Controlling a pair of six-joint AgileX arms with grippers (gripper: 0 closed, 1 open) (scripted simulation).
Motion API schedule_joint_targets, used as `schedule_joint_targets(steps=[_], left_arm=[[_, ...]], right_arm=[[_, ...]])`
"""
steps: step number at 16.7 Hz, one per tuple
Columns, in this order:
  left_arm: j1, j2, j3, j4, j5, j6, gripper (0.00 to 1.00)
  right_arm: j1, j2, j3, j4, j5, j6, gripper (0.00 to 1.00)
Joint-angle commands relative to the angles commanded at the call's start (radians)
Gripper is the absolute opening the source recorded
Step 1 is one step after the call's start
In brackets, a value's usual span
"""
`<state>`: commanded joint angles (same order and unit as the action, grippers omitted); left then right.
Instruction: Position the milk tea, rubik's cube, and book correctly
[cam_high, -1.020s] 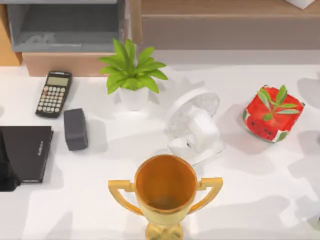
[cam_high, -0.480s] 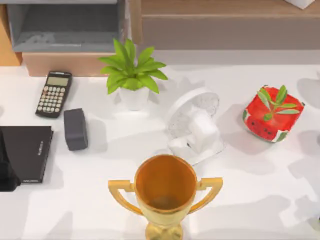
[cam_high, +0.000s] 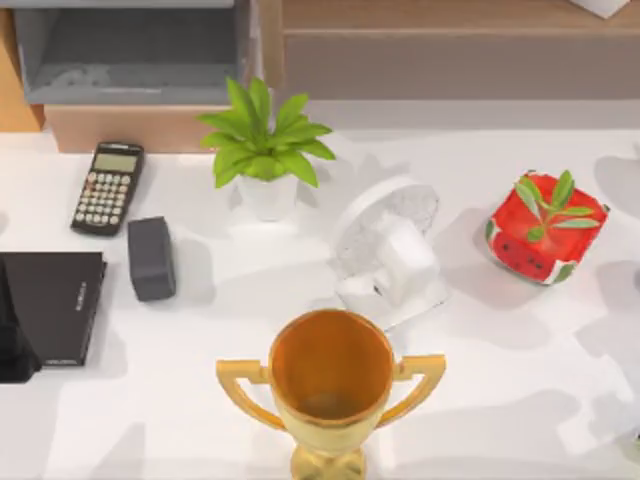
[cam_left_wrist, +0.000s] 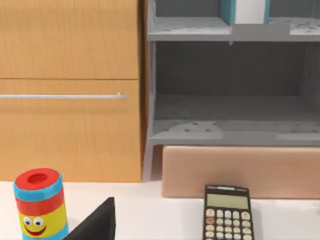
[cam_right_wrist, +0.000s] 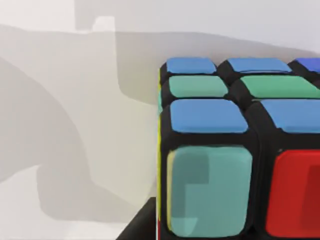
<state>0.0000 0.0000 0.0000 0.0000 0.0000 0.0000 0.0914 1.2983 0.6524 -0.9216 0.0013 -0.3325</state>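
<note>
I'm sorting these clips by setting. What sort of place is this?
Probably a rendered office or study desk: a white table with a calculator, a desk fan and a potted plant, backed by a grey shelf unit and wooden cabinet.

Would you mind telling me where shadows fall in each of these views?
Top view: soft grey shadows spread over the white table, heaviest toward its right side. Right wrist view: broad shadow shapes cross the pale surface beside the rubik's cube, and one darkens its teal sticker. Left wrist view: the grey shelf is dim inside.
</note>
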Motion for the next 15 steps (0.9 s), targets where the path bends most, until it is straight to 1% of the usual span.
schedule_joint_targets(steps=[5, 7, 12, 15], left_arm=[[0.000, 0.000, 0.000, 0.000, 0.000, 0.000, 1.00], [0.000, 0.000, 0.000, 0.000, 0.000, 0.000, 1.00], [0.000, 0.000, 0.000, 0.000, 0.000, 0.000, 1.00], [0.000, 0.000, 0.000, 0.000, 0.000, 0.000, 1.00]], right_arm=[[-0.002, -0.034, 0.074, -0.121, 0.000, -0.002, 0.00], [-0.002, -0.046, 0.090, -0.137, 0.000, -0.001, 0.00], [0.000, -0.039, 0.098, -0.122, 0.007, 0.003, 0.00], [0.016, -0.012, 0.175, -0.029, 0.052, 0.030, 0.00]])
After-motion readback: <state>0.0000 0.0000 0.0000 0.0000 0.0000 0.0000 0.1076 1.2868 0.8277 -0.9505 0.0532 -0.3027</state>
